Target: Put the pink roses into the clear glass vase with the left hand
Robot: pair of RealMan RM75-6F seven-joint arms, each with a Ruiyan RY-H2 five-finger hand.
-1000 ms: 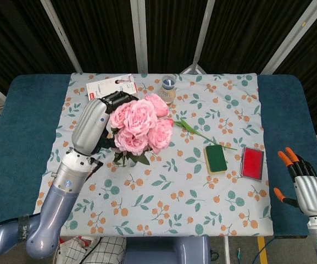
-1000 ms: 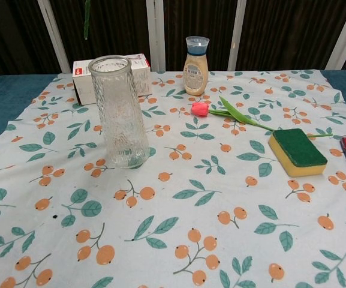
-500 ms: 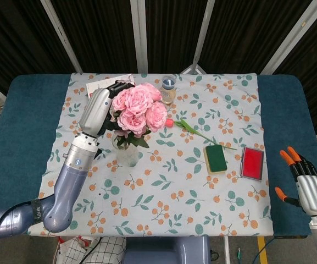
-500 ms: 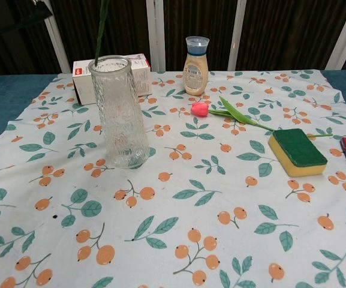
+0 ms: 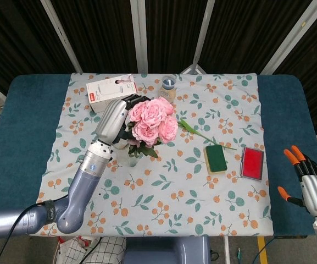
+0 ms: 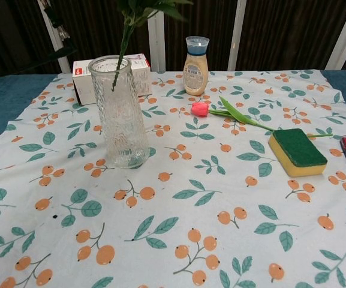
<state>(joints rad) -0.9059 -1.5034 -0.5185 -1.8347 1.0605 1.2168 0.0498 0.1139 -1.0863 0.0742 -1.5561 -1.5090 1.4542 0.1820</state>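
The left hand (image 5: 126, 108) has the pink roses (image 5: 152, 118) clasped by their stems just under the blooms, holding the bunch above the clear glass vase (image 6: 119, 112). From the chest view one green stem comes down at a slant and its tip has just passed the vase's rim, so the bouquet is entering but far from seated; the blooms and leaves ride well above the mouth. Gripping high on the stems makes sense, since it leaves the lower ends free to thread into the narrow opening. The slant suggests the bunch wants straightening as it goes down, or the stems could catch on the rim and tip the tall, slim vase.

The vase stands upright on the flowered tablecloth (image 6: 220, 240), toward the left side, with a white box (image 5: 111, 91) lying just behind it at the far edge. A small bottle with a tan label (image 6: 195, 58) stands at the far middle. To the right of the vase a single pink tulip (image 6: 200, 108) lies flat, its long stem running off rightward toward a green sponge (image 6: 297, 151). Beyond the sponge, at the right edge, sits a red flat case (image 5: 252, 162).

The right hand (image 5: 314, 190) hovers idle at the near right corner above the blue table surface (image 5: 21, 132), fingers spread and grasping nothing, well apart from the work. That fits the task, which belongs to the left arm alone.
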